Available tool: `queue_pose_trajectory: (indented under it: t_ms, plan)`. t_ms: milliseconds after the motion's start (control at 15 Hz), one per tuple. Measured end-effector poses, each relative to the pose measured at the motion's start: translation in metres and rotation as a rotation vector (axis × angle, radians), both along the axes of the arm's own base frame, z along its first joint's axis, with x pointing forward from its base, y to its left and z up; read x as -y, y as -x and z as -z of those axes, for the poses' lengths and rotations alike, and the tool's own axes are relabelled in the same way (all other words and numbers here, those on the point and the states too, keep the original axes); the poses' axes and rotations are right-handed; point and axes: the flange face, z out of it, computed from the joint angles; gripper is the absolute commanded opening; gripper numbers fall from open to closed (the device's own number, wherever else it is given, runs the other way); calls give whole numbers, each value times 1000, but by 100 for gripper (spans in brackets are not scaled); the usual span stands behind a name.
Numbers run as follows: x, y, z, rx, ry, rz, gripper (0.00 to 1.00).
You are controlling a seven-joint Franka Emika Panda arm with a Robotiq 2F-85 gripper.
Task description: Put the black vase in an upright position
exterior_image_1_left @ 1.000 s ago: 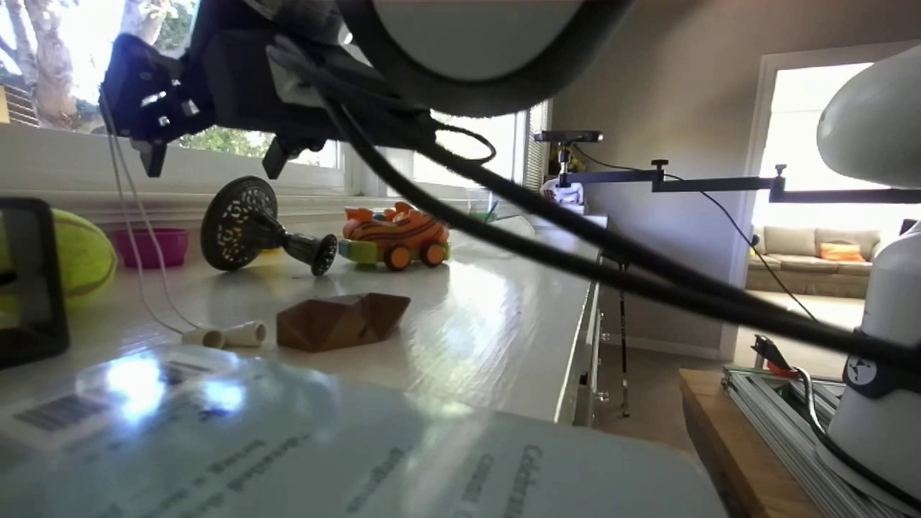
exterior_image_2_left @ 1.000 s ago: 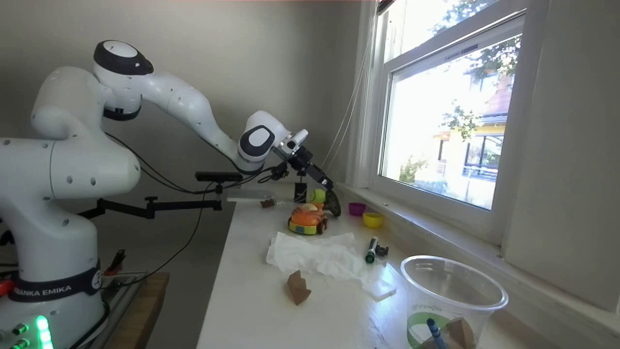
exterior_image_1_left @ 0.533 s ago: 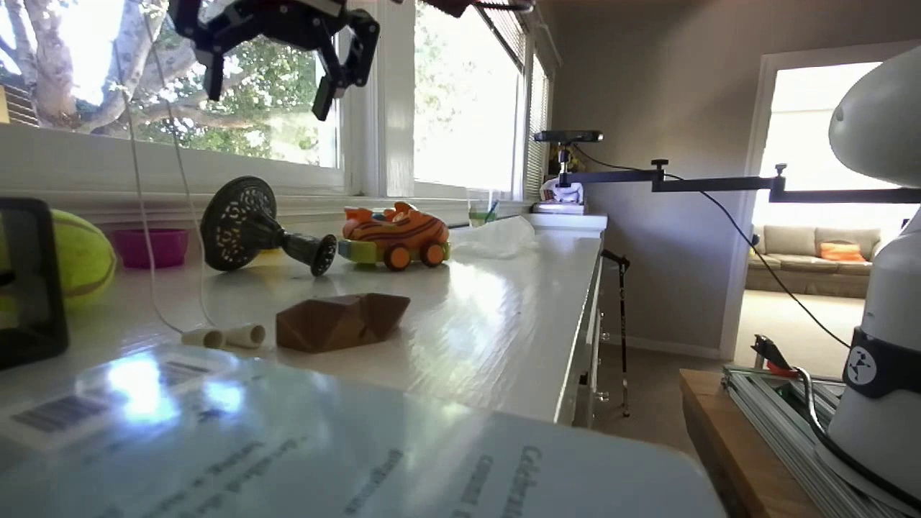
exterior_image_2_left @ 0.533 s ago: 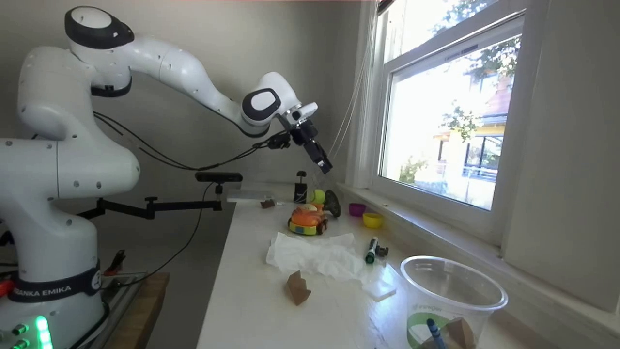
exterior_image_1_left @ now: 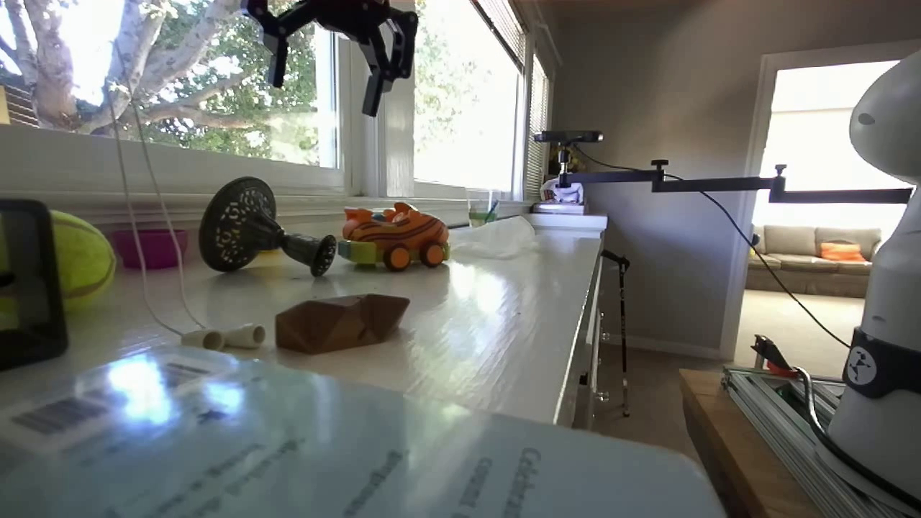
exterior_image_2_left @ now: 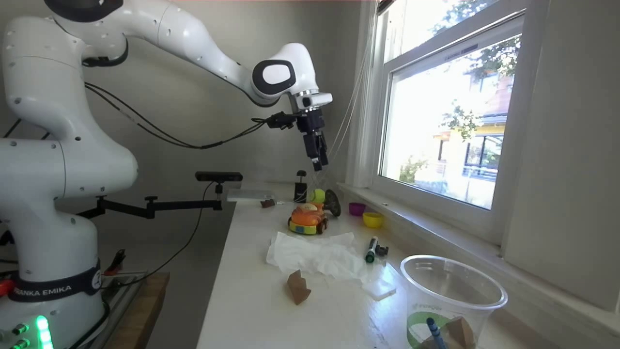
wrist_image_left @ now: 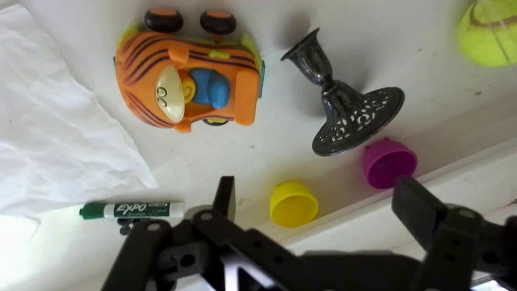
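The black vase (wrist_image_left: 343,103) lies on its side on the white surface (wrist_image_left: 226,157). Its wide pierced disc and its narrow flared end both bear on the surface, with the stem sloping down toward the narrow end. The purple cup (wrist_image_left: 389,163) stands just beside the disc; contact between the two cannot be determined. The yellow cup (wrist_image_left: 294,204) stands near the purple cup, along the window sill (exterior_image_2_left: 436,232). The orange toy car (wrist_image_left: 194,81) rests on its wheels near the vase, and the tennis ball (wrist_image_left: 488,36) lies on the opposite side of the vase from the car. The gripper (exterior_image_1_left: 323,99) is positioned above the surface, well apart from the vase. Its fingers point downward and are spread wide; in the wrist view, the yellow cup appears in the gap between them, lower down. The robot arm (exterior_image_2_left: 189,39) extends over the surface toward the window (exterior_image_2_left: 445,126). The crumpled white sheet (wrist_image_left: 60,121) lies near the front of the car, and the green-capped marker (wrist_image_left: 141,209) lies just beside the sheet. In an exterior view, the brown faceted piece (exterior_image_1_left: 338,324) lies near two pale cord ends (exterior_image_1_left: 245,335). In an exterior view, the clear plastic cup (exterior_image_2_left: 445,295) stands upright, well apart from the vase.
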Motion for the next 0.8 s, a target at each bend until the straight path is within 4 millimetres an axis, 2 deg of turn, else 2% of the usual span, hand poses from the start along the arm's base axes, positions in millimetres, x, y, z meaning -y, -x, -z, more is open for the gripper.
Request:
queue_pose_trajectory:
  t_ms: [200, 467, 800]
  plan:
    - [7, -8, 15, -66, -126, 2, 100]
    - [5, -24, 33, -131, -272, 23, 100]
    - [3, -48, 42, -160, -358, 60, 100]
